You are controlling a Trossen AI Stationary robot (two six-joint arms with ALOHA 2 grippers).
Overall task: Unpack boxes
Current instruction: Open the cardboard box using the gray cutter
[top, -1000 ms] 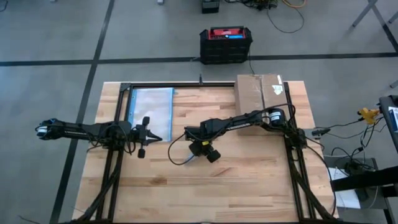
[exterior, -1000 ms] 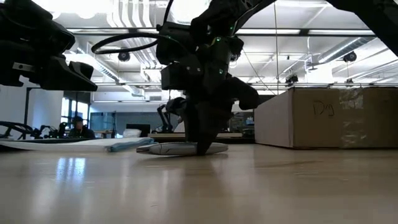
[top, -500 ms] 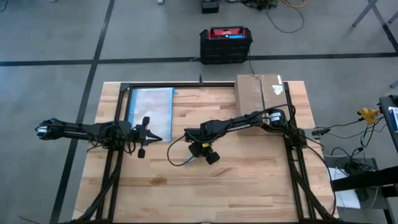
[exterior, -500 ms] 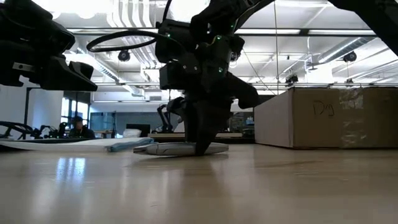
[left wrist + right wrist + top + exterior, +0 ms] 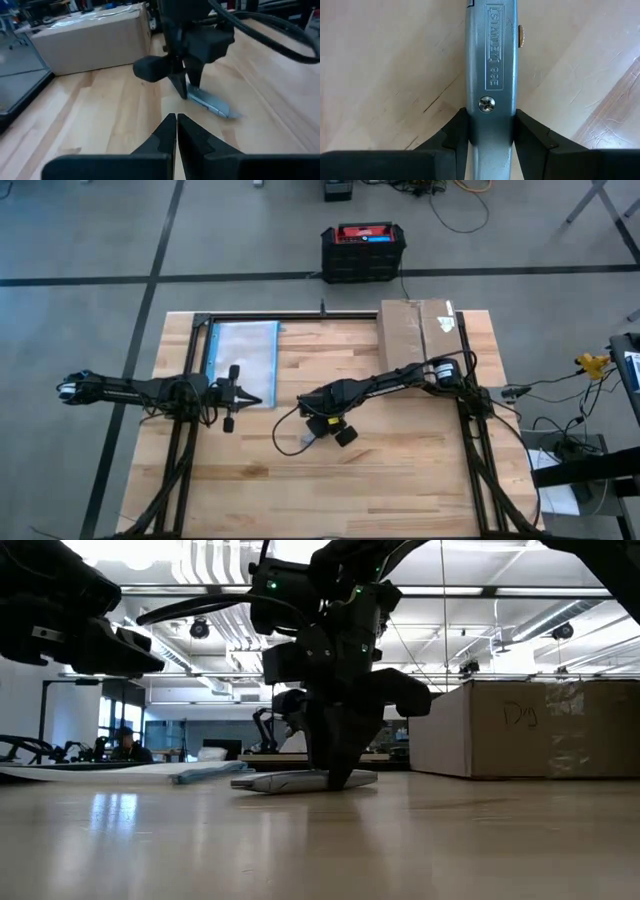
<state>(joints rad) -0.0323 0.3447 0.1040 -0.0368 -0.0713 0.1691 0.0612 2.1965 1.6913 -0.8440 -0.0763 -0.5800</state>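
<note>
Knife (image 5: pixel 490 75) lay flat mid-table, pinched across its handle by right gripper (image 5: pixel 340 778); box (image 5: pixel 420 330) sat shut at far right corner, nearer right arm. Left gripper (image 5: pixel 176 131) pressed together, idle at left

Matt grey metal knife (image 5: pixel 490 75), wooden table (image 5: pixel 400 470)

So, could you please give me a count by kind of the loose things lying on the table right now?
Cardboard box: 1
Clear plastic bag: 1
Grey utility knife, gripped by the right end effector: 1
Total: 3
</note>
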